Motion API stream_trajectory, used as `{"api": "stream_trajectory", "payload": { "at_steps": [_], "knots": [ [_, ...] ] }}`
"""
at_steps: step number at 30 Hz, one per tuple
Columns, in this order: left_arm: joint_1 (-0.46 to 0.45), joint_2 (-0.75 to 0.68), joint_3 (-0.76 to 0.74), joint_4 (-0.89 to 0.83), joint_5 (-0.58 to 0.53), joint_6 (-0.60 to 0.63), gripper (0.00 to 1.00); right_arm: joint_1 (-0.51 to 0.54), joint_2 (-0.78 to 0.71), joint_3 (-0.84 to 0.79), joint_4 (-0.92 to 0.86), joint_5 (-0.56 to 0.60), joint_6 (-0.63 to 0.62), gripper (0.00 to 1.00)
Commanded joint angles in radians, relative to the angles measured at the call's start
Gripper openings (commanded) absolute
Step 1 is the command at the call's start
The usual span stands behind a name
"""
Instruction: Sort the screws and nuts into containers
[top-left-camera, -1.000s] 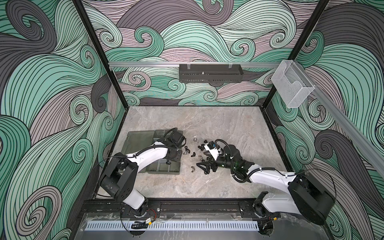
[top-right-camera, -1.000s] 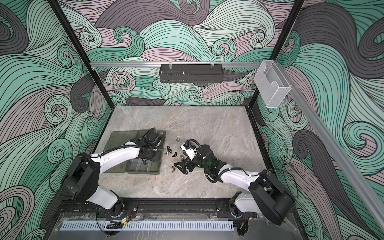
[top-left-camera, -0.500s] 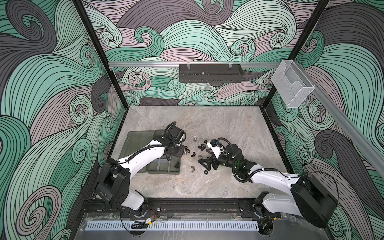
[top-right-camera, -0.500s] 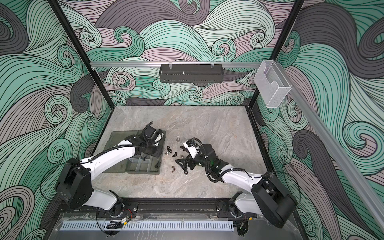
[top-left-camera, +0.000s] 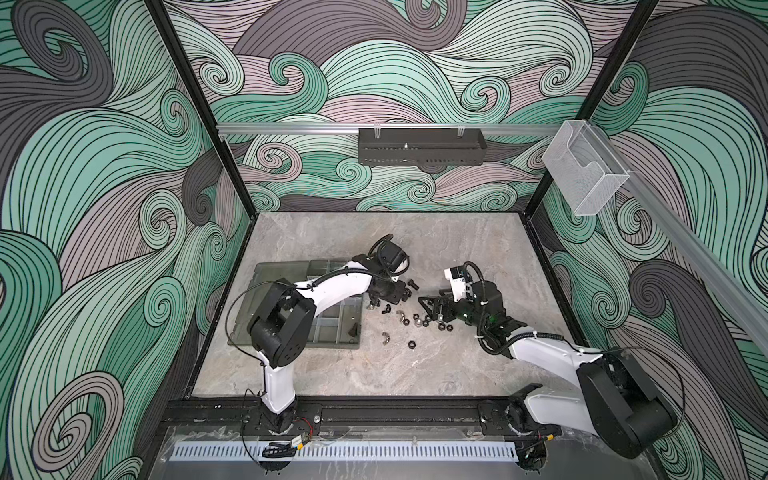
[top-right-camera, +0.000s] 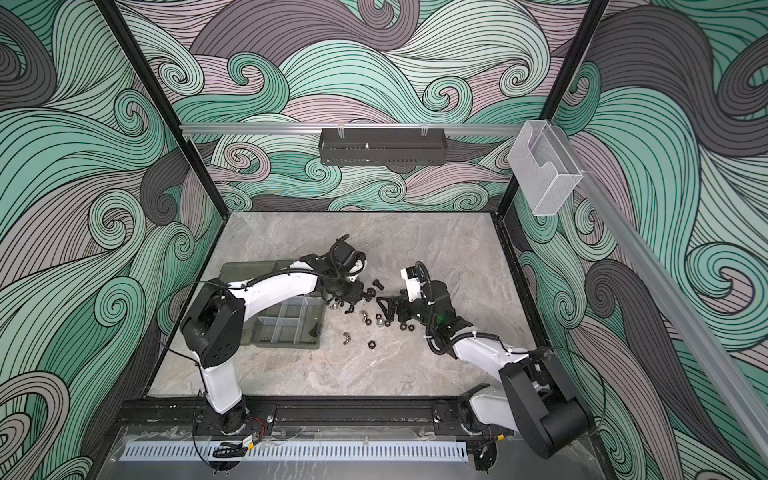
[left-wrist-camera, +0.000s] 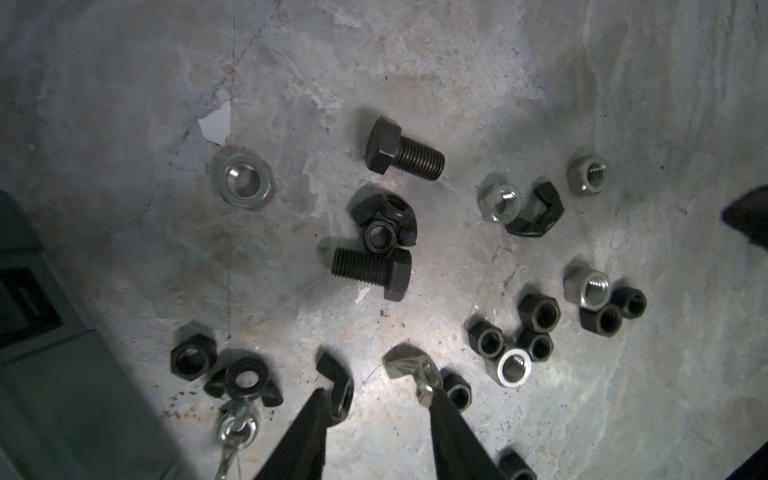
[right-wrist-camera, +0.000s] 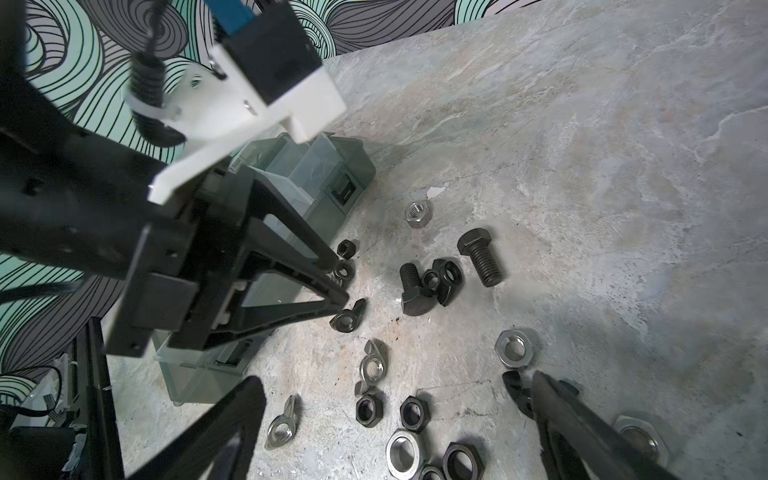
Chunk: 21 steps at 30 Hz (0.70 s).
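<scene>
Densely, nuts (left-wrist-camera: 539, 312) and screws (left-wrist-camera: 405, 153) crowd the left gripper (left-wrist-camera: 376, 392); containers (top-left-camera: 332, 330) beside.

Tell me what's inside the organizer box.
In both top views, one dark piece lies in the near right compartment of the organizer box; the other visible compartments look bare. The left arm covers the far compartments, so their contents cannot be seen.

Left gripper (left-wrist-camera: 380, 390) and right gripper (right-wrist-camera: 392, 388) hover low (both jaws apart).
</scene>
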<state>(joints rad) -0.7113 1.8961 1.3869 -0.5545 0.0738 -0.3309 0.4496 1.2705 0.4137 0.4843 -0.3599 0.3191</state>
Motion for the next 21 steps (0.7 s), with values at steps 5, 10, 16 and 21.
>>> {"api": "stream_trajectory", "payload": {
  "at_steps": [5, 10, 16, 21],
  "knots": [
    [-0.004, 0.094, 0.064, 0.059, -0.083, -0.284, 0.45, -0.003, -0.002, -0.004, 0.037, -0.033, 0.016, 0.99],
    [0.007, 0.139, 0.079, 0.093, -0.079, -0.379, 0.41, -0.003, -0.003, -0.003, 0.037, -0.039, 0.016, 0.99],
    [0.009, 0.159, 0.078, 0.120, -0.099, -0.438, 0.39, -0.003, -0.004, -0.001, 0.039, -0.047, 0.015, 0.99],
    [0.010, 0.176, 0.091, 0.107, -0.111, -0.466, 0.38, -0.003, 0.001, 0.001, 0.045, -0.055, 0.018, 0.99]
  ]
}}
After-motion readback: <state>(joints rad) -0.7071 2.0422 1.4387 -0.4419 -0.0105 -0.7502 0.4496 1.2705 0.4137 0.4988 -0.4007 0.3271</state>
